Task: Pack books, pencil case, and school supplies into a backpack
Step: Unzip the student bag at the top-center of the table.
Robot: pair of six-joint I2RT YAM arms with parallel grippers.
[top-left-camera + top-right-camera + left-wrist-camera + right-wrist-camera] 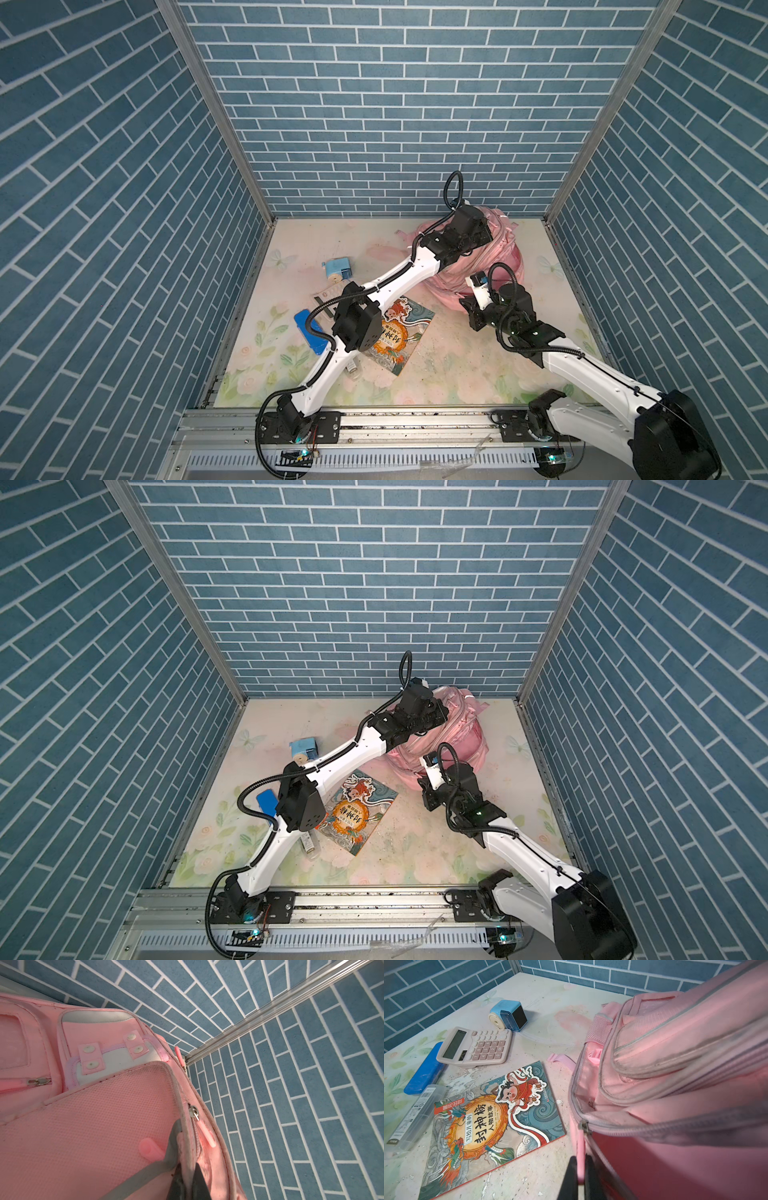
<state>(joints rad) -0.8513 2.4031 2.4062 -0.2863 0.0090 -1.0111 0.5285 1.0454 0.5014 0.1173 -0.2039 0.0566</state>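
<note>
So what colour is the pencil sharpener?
The pencil sharpener is light blue; right wrist view shows it best.

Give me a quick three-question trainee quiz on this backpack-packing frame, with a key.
1. True or false: the book is already inside the backpack.
2. What is the right gripper pinching? A) a zipper pull B) the book C) a ruler
3. Which lies nearer the back wall: the calculator or the sharpener?
Key: 1 false; 2 A; 3 sharpener.
</note>
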